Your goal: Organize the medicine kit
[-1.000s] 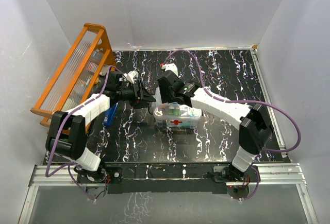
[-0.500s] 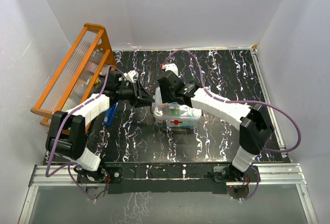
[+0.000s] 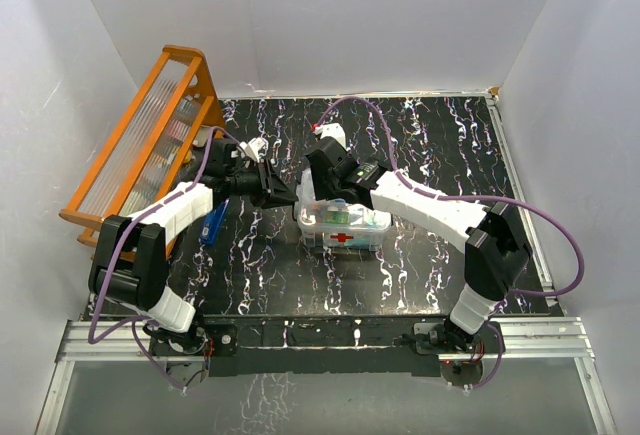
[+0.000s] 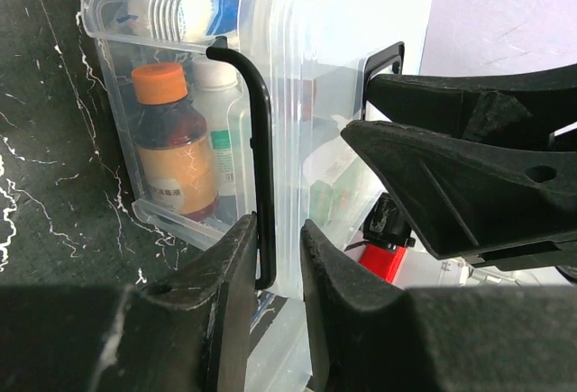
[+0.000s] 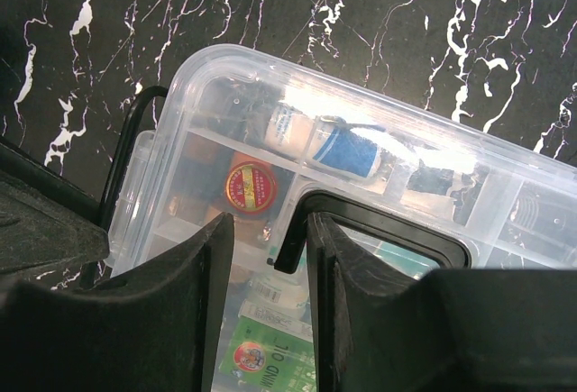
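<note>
With the kit (image 3: 345,227) mid-bench (image 3: 440,145), our left gripper (image 4: 278,230) at its 10 o'clock narrow around the side clasp (image 4: 262,158) and the right gripper (image 5: 269,225) narrow around the handle (image 5: 388,221), firm grip unclear on both, we should steady the handle while working the clasp squarely, without dragging the kit.

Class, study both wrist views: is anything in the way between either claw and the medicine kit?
Nothing visible. The left claw has its fingers either side of a thin dark bar at the end of the medicine kit, and the right claw straddles the dark lid handle. Whether either is clamped is unclear.
</note>
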Motion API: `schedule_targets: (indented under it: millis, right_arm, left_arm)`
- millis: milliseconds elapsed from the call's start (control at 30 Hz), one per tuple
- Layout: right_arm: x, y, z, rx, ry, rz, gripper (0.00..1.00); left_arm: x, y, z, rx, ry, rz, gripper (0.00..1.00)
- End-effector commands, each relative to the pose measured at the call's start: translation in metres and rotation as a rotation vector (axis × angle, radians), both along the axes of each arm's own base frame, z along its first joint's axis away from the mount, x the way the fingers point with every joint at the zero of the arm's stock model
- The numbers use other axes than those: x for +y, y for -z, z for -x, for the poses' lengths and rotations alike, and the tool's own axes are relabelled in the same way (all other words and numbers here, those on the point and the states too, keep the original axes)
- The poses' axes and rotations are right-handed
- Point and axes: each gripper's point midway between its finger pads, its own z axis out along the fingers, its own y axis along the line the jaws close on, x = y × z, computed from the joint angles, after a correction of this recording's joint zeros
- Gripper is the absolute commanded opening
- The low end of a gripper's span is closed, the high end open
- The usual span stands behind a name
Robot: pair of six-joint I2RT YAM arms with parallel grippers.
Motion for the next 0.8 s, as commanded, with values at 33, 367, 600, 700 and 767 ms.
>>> schedule_targets:
  millis: [33, 367, 600, 700, 767]
  right_arm:
    - [0.0062, 0.0333, 0.0165, 0.094, -0.040, 0.015, 0.34]
    - [0.0040, 0.0366, 0.0175, 0.098, -0.032, 0.018, 0.34]
    - [0.0044, 0.0402, 0.0177, 0.106, -0.029, 0.020, 0.33]
    - [0.0048, 0.0419, 0.0180, 0.110, -0.027, 0.020, 0.33]
    - [0.0048, 0.0417, 0.0177, 0.109, -0.025, 0.020, 0.33]
  left_arm:
    - [-0.0134, -0.0265, 0.0096, -0.088, 0.074, 0.004, 0.24]
    - [-0.0141, -0.0265, 0.0058, -0.150, 0.060, -0.185, 0.23]
    - [-0.0115, -0.0233, 0.0057, -0.164, 0.045, -0.296, 0.27]
    - [-0.0100, -0.0216, 0.0062, -0.172, 0.040, -0.348, 0.28]
    - [-0.0101, -0.0213, 0.0064, -0.179, 0.038, -0.380, 0.28]
